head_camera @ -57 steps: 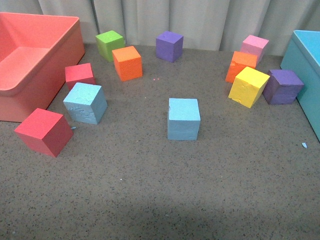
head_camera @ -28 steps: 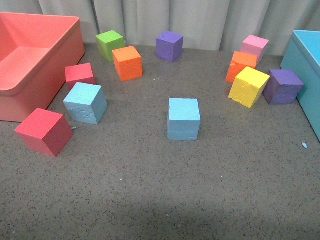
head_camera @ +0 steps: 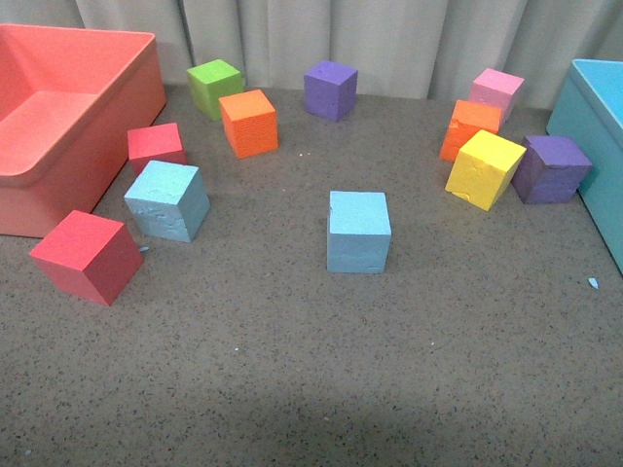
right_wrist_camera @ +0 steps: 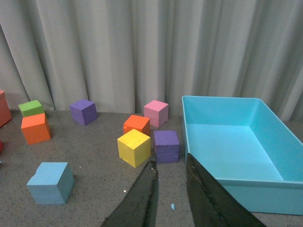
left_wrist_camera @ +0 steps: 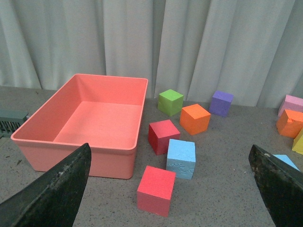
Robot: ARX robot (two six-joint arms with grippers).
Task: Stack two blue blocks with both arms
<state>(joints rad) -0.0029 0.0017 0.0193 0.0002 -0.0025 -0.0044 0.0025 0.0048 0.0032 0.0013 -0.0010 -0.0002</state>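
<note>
Two light blue foam blocks rest apart on the grey table. One blue block (head_camera: 358,231) stands near the middle; it also shows in the right wrist view (right_wrist_camera: 50,183) and at the edge of the left wrist view (left_wrist_camera: 286,161). The other, chipped blue block (head_camera: 166,200) sits at the left between red cubes, and shows in the left wrist view (left_wrist_camera: 181,158). Neither arm shows in the front view. My left gripper (left_wrist_camera: 170,189) is open wide and empty, well short of the chipped block. My right gripper (right_wrist_camera: 170,163) is slightly open and empty, near the teal bin.
A coral bin (head_camera: 58,126) stands at the left, a teal bin (head_camera: 599,146) at the right. Red (head_camera: 86,257), red (head_camera: 156,146), green (head_camera: 214,88), orange (head_camera: 248,123), purple (head_camera: 329,89), pink (head_camera: 494,92), orange (head_camera: 469,126), yellow (head_camera: 484,168) and purple (head_camera: 551,167) cubes lie around.
</note>
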